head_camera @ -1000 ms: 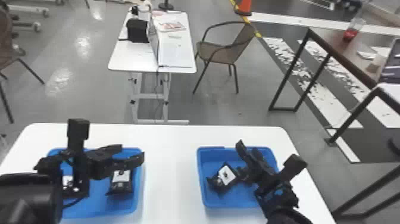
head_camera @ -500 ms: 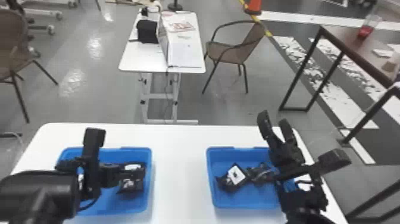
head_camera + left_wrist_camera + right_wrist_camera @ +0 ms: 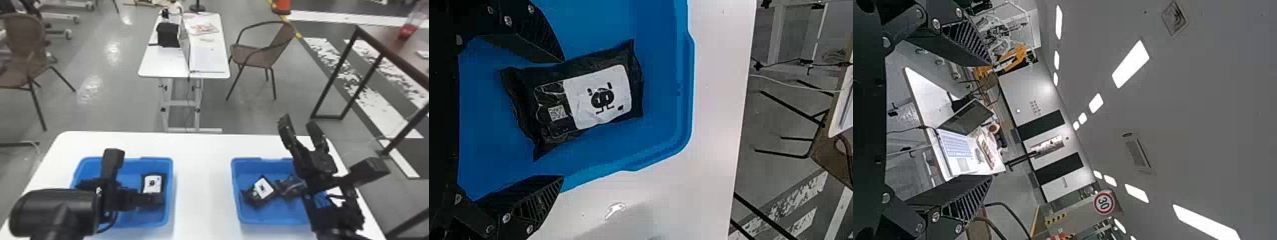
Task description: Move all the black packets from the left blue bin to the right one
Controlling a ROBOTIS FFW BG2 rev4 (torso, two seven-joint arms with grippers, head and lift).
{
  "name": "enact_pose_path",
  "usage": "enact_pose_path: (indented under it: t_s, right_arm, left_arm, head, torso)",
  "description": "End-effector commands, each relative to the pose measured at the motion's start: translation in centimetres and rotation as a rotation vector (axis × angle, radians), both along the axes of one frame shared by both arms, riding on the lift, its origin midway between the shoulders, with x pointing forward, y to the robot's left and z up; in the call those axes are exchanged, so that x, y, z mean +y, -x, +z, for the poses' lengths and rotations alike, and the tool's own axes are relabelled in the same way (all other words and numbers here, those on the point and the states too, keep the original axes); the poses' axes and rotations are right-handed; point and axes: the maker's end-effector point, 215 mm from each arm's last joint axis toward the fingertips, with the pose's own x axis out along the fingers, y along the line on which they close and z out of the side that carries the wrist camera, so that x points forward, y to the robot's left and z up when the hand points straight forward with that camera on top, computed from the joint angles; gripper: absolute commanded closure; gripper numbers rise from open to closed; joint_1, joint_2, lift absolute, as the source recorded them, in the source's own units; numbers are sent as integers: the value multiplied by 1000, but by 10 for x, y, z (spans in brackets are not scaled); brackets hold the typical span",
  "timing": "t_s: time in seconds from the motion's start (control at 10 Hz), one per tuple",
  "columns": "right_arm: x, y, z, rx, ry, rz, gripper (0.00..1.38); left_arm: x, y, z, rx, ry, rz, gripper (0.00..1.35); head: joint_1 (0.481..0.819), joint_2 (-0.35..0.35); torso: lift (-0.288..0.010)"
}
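In the left blue bin point(image 3: 170, 191), a black packet with a white label point(image 3: 152, 183) lies near the right wall. My left gripper point(image 3: 127, 198) is low over that bin, hiding part of it. In the left wrist view, the packet point(image 3: 599, 97) lies flat just beyond the open left gripper point(image 3: 564, 119), which holds nothing. The right blue bin point(image 3: 235, 191) holds a labelled black packet point(image 3: 263, 188) beside a darker one point(image 3: 289, 186), partly behind my right arm. My right gripper point(image 3: 297, 123) is raised above that bin's far right side; the open right gripper point(image 3: 990, 120) is empty in its wrist view.
Both bins stand on a white table point(image 3: 202, 178), with a gap between them. Beyond it are a smaller white table point(image 3: 162, 63) bearing a laptop and a black box, and a brown chair point(image 3: 261, 54). A dark-framed table point(image 3: 386, 41) stands at the right.
The right gripper has risen from over the right bin and tilted away from it. The left gripper has come lower and nearer beside its packet. The head view has shifted slightly.
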Motion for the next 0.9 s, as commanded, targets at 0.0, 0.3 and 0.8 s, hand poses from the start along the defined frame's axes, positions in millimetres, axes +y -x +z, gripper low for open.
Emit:
enact_pose_path:
  t_s: [0.0,0.3,0.8]
  right_arm:
    - [2,0,-3,7,-8,5,229]
    - [3,1,-7,16,-29,10,229]
    - [4,2,-12,26,-47,13,229]
  left_arm:
    - [3,1,-15,18,-15,-9,217]
    - [21,-8,-29,45,-91,-6,320]
    - [24,-41,-31,-40,-134,-66,1052]
  head:
    - [695,-103]
    - [695,-92]
    - [695,-67]
  torso:
    - [0]
    - [0]
    - [0]
